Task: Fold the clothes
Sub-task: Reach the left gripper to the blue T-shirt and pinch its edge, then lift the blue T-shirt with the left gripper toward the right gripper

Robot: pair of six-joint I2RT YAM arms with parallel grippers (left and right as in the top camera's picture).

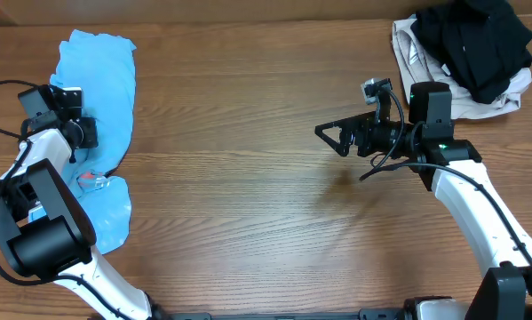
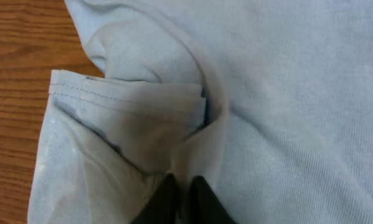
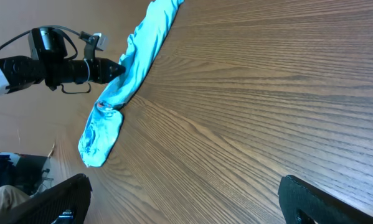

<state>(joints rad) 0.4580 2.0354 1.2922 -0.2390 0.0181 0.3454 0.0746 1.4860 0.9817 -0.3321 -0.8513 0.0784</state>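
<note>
From overhead, we are seeing the blue shirt (image 1: pixel 101 76) lying crumpled at the left of the table (image 1: pixel 248 213), the right claw (image 1: pixel 329 140) hanging wide open and empty right of centre. In the left wrist view, the left claw (image 2: pixel 185 190) is pinching a limp fold beside the stitched hem (image 2: pixel 105 96); we are judging the cloth light and floppy, best taken at hems. The right wrist view is showing it at upper left.

White arms (image 1: pixel 479 191), black joints (image 1: pixel 430 105), black fingers (image 2: pixel 164 200), green light (image 1: pixel 442 147).
</note>
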